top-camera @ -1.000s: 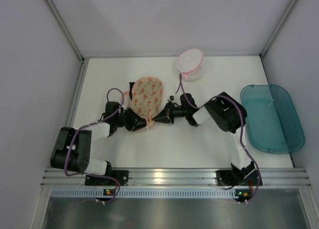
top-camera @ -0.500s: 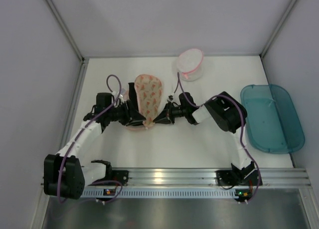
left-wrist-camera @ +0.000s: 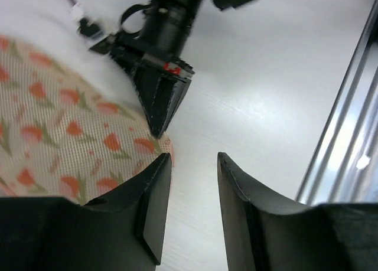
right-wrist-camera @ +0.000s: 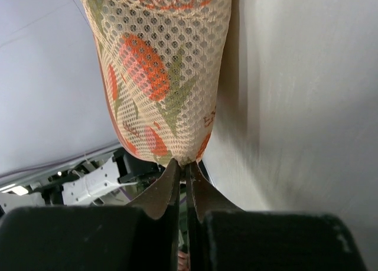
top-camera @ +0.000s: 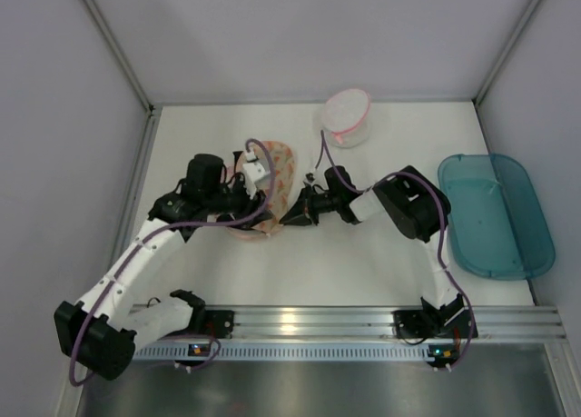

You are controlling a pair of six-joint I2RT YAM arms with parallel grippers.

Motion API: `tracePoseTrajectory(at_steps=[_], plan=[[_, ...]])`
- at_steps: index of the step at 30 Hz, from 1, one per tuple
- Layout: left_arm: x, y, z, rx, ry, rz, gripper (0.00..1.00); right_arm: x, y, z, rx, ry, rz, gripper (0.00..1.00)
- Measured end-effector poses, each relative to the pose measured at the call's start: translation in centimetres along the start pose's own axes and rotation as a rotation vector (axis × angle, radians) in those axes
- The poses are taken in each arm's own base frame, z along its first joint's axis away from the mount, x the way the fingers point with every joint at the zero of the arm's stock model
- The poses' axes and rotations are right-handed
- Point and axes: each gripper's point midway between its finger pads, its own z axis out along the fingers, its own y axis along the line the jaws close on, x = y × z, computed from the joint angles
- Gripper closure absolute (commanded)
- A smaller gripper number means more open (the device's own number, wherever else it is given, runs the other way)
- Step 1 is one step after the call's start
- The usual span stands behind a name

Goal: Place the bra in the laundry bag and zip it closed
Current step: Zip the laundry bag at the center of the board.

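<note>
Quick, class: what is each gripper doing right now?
Left gripper: open, holding nothing.
Right gripper: shut on the cream orange-printed mesh laundry bag.

Bright, even light; soft foregrnd blur

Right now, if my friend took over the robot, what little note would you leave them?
The left gripper is open and empty, raised well above the laundry bag.
The right gripper is shut on the laundry bag's edge.
The black bra shows in part at the left side of the bag; it may be inside the bag, but I cannot tell.
Done: the bag is gripped.
Left: check the bra is inside, then zip the bag closed. How far the zip is shut does not show.
</note>
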Motion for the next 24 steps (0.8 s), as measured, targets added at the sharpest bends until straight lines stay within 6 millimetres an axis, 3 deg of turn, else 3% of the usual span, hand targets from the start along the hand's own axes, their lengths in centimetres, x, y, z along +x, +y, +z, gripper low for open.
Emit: tracePoseTrajectory(at_steps=[3,11,16,24], plan=[[1.6,-1.6,1.1,0.088,0.071,0.368,0.54,-0.1,0.0,0.1,0.014,0.008,-0.002,1.00],[10.8,-0.9,1.4,0.294,0.230,1.217,0.45,0.1,-0.5,0.0,0.040,0.018,-0.025,1.00],[13.2,-1.5,2.1,0.408,0.210,1.454,0.44,0.2,-0.7,-0.1,0.054,0.023,-0.029,1.00],[14.7,-1.8,4.3,0.498,0.222,1.597,0.45,0.3,-0.7,0.0,0.056,0.028,-0.030,1.00]])
